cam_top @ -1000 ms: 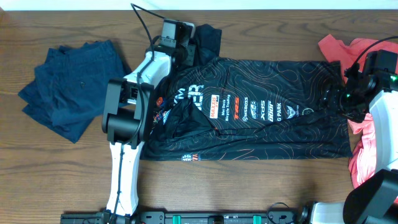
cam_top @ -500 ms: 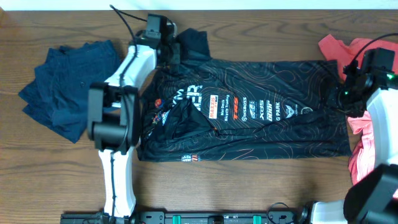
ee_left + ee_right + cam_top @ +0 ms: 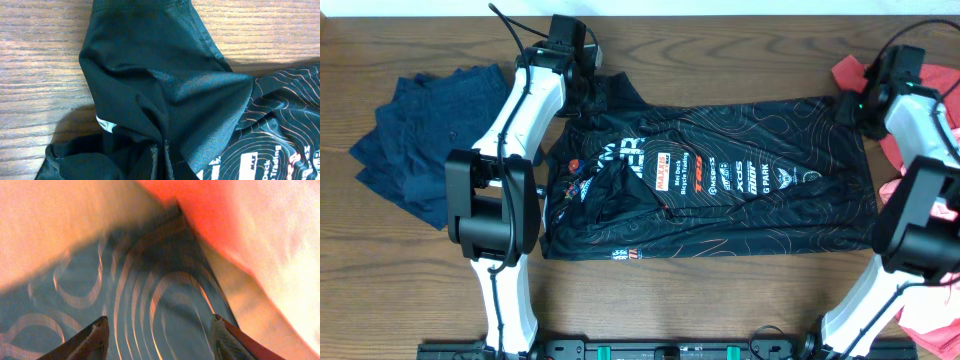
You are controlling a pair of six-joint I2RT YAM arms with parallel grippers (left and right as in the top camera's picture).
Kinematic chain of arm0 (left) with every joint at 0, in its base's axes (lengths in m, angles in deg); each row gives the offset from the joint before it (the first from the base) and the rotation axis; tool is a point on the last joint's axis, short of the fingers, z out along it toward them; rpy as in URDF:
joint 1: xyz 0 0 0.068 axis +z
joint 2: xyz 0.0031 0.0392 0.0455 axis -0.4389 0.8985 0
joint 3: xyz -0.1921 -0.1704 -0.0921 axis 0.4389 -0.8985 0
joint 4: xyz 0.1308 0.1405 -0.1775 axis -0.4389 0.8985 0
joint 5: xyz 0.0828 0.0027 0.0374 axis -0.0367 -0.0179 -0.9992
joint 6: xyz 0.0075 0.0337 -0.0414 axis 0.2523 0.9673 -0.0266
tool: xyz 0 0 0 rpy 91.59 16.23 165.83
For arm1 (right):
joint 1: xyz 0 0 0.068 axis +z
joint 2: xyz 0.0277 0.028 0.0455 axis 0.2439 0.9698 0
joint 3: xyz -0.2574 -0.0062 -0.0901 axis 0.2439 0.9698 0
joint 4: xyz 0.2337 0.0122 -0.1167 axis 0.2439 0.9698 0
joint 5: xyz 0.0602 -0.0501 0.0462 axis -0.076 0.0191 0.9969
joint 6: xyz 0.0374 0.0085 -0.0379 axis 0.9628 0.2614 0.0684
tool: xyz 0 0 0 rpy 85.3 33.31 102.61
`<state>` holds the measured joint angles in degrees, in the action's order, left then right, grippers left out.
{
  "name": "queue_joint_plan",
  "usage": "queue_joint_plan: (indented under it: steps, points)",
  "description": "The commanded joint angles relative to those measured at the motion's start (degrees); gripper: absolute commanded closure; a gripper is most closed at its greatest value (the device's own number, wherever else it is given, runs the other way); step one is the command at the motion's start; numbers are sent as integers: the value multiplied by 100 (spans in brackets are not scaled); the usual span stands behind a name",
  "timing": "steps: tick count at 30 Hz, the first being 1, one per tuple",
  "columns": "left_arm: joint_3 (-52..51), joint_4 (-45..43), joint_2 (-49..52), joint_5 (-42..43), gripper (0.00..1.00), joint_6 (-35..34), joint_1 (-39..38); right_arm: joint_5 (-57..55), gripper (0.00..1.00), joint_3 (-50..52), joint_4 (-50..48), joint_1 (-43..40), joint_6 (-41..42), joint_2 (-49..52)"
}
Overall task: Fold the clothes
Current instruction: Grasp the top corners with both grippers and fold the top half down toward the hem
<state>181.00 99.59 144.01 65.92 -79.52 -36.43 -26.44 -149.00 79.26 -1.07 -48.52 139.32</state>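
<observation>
Jersey [image 3: 740,215] lies spread on the table [image 3: 720,310], logos up. Our left gripper [image 3: 160,155] seems pinched shut on its bunched sleeve [image 3: 150,65]. We hold our right gripper [image 3: 160,325] partly open over the far right corner, beside coral cloth [image 3: 240,220].

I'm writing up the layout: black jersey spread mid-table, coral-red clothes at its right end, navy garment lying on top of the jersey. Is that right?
Not quite. The navy garment does not lie on the black jersey; the overhead view shows it beside the jersey on the table, off its left end. The rest holds: jersey spread mid-table, coral-red clothes at its right end.
</observation>
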Motion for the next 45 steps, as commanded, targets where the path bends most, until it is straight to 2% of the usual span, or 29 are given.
queue_joint_plan:
  steps: [1,7,12,22,24,25,28,31,39,45]
  points:
    - [26,26,-4,92,94,-28,-2,-273,39,-153,-258,136,610,240]
    - [26,28,-4,94,94,-28,-7,-363,40,-153,-841,133,868,546]
    - [26,28,-4,94,94,-28,-9,-579,37,-153,-1213,133,944,684]
    - [26,28,-4,94,94,-28,-9,-599,36,-151,-1537,133,953,966]
    - [26,28,-4,94,94,-28,-9,-590,46,-151,-1596,133,997,1099]
    - [26,31,-4,94,94,-28,-9,-584,58,-151,-1589,133,1016,1121]
    - [26,61,-4,92,94,-28,-9,-579,85,-151,-1567,133,1034,1154]
    - [26,133,-4,92,94,-28,-7,-584,98,-153,-1521,109,1038,1097]
    - [26,494,-181,96,94,-26,9,-621,99,-153,-920,-44,1049,446]
    - [26,1213,-730,98,94,-31,9,-1233,99,-153,138,-61,1045,-157]
